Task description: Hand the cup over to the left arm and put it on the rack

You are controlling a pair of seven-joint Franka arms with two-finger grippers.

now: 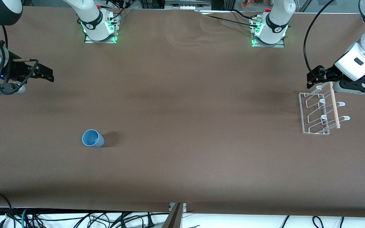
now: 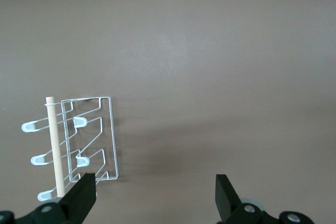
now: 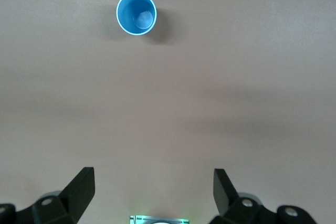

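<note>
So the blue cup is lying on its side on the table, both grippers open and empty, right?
Not quite. The cup stands upright, mouth up; the right wrist view looks straight down into it. The rest holds: the left gripper and right gripper are open and empty.

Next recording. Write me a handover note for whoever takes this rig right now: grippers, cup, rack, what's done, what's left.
Right gripper: open, empty, in the air at the right arm's end of the table.
Left gripper: open, empty, above the rack's edge farther from the front camera.
Cup: upright on the table toward the right arm's end, untouched.
Done: nothing yet.
Left: right gripper picks up the cup, hands it to the left gripper, which places it on the rack.
</note>
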